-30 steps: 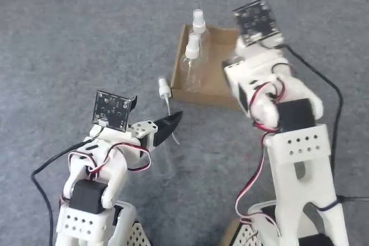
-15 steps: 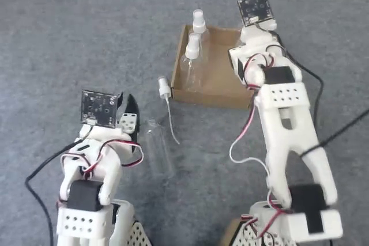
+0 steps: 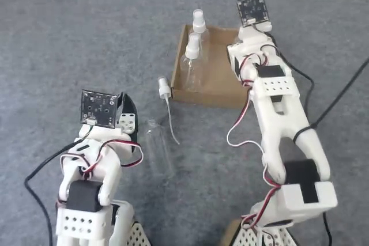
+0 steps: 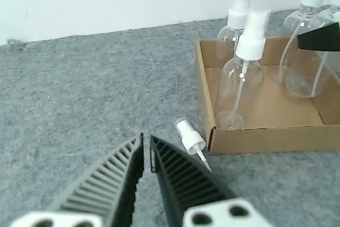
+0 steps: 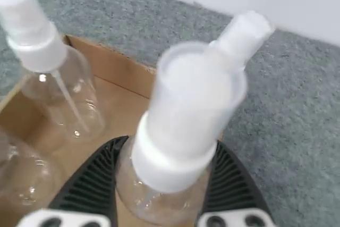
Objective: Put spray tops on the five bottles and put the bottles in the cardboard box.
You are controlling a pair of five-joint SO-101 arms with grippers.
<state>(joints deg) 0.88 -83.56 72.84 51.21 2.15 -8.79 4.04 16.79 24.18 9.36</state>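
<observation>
Bottle (image 5: 186, 94), capped, sits neck-up in your right end effector (image 5: 170, 143), clenched around it, directly over the box (image 5: 111, 65) by the worktop's far edge; your left end effector (image 4: 147, 155) is clenched on nothing.

Both arms are white printed plastic with black servo blocks (image 3: 86, 195) at the joints. The left arm (image 3: 95, 168) carries a dark square circuit board (image 3: 101, 109) at its wrist, as does the right arm (image 3: 285, 128). Thin red, white and black wires (image 3: 248, 120) loop between segments, and a thicker black cable (image 3: 41, 170) trails off each. Small round holes (image 3: 275, 87) dot the flat plates. The left hand (image 4: 146, 139) and right hand (image 5: 169, 147) have black ribbed fingers (image 4: 111, 176) on white knuckles with dark screw holes (image 4: 202, 218).
</observation>
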